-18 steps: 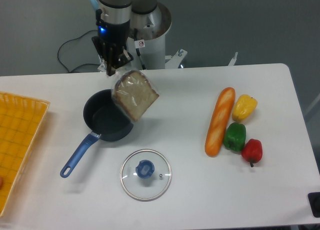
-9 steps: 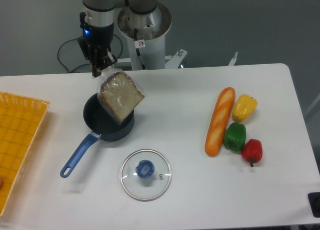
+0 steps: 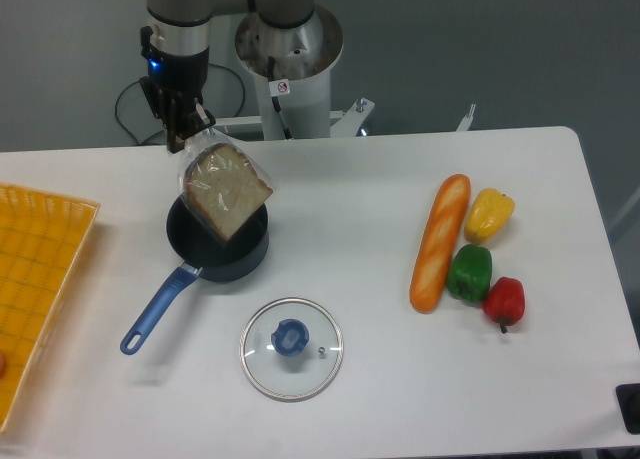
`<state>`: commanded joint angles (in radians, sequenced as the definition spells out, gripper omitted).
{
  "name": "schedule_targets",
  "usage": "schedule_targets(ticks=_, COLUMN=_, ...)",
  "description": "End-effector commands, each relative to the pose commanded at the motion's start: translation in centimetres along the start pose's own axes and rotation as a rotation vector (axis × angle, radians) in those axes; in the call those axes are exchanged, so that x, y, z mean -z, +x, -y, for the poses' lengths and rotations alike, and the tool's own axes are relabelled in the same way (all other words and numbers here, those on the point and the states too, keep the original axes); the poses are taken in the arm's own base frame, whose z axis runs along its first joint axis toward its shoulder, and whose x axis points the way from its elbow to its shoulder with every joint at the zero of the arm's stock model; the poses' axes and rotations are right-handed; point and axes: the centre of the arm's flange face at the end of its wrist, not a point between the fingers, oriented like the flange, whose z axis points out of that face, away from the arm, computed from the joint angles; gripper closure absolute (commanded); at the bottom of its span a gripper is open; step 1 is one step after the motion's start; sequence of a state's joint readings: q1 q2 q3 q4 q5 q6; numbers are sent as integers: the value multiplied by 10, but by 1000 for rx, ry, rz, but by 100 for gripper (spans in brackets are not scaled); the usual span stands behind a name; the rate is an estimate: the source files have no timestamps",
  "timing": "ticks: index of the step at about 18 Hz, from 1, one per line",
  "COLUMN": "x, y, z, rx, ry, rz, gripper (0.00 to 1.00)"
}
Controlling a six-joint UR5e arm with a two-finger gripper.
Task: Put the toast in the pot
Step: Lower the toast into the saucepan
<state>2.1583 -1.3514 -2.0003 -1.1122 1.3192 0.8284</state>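
Observation:
The toast (image 3: 226, 191), a beige slice with brown crust in clear plastic, hangs tilted in the air over the pot (image 3: 215, 242). My gripper (image 3: 183, 139) is shut on the plastic wrap at the slice's upper left corner. The pot is a small dark saucepan at the table's left centre, and its blue handle (image 3: 158, 308) points toward the front left. The toast's lower corner hides part of the pot's inside.
A glass lid with a blue knob (image 3: 291, 347) lies in front of the pot. A yellow tray (image 3: 35, 279) is at the left edge. On the right lie an orange baguette (image 3: 439, 242) and yellow (image 3: 489, 214), green (image 3: 469, 273) and red (image 3: 504, 301) peppers.
My gripper has carried the toast leftward, from above the pot's right rim to over the pot's middle. Nothing else has moved.

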Motion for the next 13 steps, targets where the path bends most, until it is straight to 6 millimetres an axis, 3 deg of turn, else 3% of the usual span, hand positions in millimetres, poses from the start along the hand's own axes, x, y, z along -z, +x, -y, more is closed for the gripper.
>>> schedule_targets(ticks=13, x=-18, y=1, z=5, rx=-12, ry=-3, rz=-8, gripper=100)
